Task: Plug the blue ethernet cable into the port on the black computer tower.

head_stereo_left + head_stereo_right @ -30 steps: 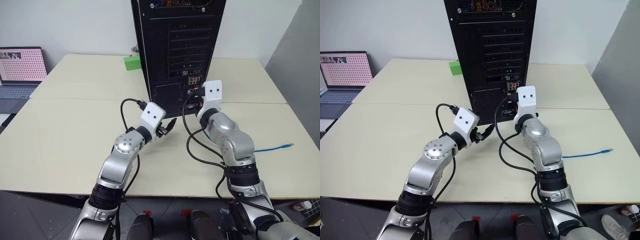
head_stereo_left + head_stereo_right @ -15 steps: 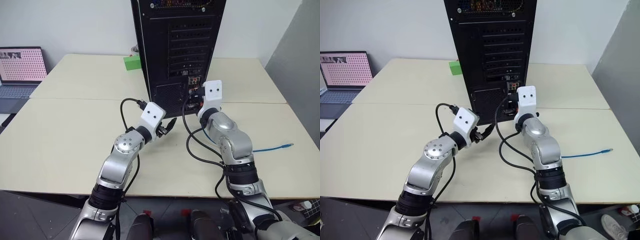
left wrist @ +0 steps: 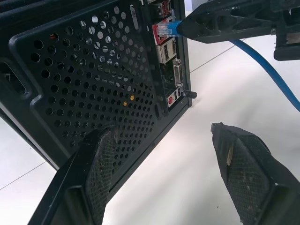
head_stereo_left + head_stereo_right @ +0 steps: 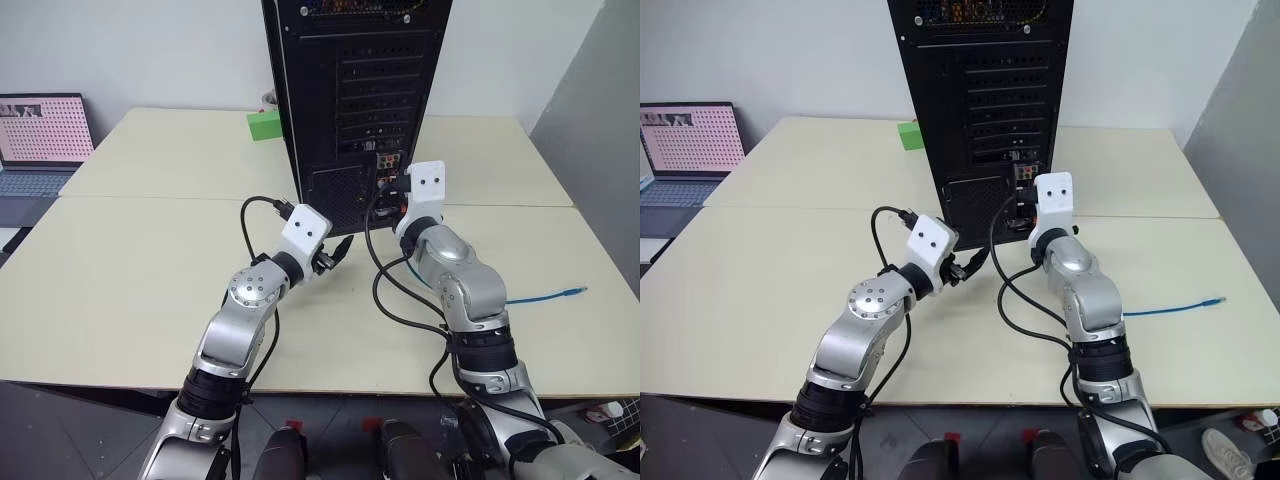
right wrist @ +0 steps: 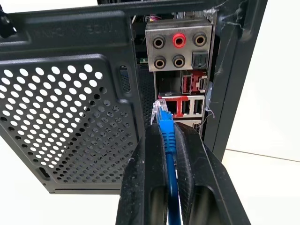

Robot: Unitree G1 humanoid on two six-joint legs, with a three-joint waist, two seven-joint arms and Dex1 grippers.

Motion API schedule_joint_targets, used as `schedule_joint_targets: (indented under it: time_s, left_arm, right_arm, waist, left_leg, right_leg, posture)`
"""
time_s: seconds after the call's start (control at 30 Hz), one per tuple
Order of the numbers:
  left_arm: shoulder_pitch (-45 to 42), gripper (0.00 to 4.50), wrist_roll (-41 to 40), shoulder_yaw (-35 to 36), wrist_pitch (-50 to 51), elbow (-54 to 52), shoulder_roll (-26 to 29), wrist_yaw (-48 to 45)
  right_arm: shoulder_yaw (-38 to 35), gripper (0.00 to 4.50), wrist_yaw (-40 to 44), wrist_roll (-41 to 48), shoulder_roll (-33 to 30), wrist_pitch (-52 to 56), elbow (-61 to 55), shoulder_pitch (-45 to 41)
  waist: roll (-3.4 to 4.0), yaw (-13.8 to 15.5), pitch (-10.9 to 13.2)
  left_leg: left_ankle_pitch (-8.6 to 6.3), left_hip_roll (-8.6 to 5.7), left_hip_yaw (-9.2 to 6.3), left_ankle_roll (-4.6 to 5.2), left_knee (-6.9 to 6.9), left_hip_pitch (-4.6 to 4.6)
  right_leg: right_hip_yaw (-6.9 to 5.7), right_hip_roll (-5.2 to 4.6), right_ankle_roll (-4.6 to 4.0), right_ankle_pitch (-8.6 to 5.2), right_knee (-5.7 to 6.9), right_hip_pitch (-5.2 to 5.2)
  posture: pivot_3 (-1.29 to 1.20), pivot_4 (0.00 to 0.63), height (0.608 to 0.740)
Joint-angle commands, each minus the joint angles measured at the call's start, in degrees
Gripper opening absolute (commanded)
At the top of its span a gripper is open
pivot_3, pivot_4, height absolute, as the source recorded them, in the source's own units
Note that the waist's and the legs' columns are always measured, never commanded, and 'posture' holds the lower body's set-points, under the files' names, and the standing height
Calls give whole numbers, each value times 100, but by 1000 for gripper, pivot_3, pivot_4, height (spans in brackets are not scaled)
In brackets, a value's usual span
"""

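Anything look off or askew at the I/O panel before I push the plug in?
Nothing damaged or out of place. The right gripper is shut on the blue ethernet cable, its clear plug close in front of the black computer tower's connector strip, not visibly seated. The left gripper is open, empty.

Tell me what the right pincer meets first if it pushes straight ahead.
Probably the rear I/O panel of the black computer tower. The right pincer, shut on the blue ethernet cable, holds the plug just short of the panel; the exact socket is unclear.

No visible change since before.
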Motion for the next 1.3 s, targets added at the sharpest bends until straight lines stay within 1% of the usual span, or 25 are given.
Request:
schedule_joint_targets:
  time_s: [0.03,0.43,0.77,1.3]
  left_arm:
    - [-88,3368,39,-8,-30,-245,-35,59]
    - [-50,3368,54,-18,-54,-251,-49,72]
    - [-43,3368,70,-16,-63,-254,-36,68]
    - [-46,3368,93,-38,-89,-218,-43,62]
  right_arm:
    - [-74,0,-4,-79,-23,-240,-23,-106]
    - [-35,0,48,-179,-52,-439,239,-174]
    - [28,0,96,-252,-4,-516,244,-319]
    - [264,0,231,-488,12,-620,393,-332]
  waist:
    - [0,1,0]
    - [0,-10,0]
    - [0,-65,0]
    - [1,-86,1]
  left_leg:
    - [0,0,0,0,0,0]
    - [0,0,0,0,0,-2]
    - [0,0,0,0,-1,-2]
    - [0,0,1,0,-3,-6]
  right_leg:
    - [0,0,0,0,0,0]
    - [0,0,0,0,-3,-1]
    - [0,0,1,0,-3,-2]
    - [1,0,1,0,-2,-8]
  posture:
    - [0,150,740]
    - [0,150,740]
    - [0,150,740]
    - [0,150,740]
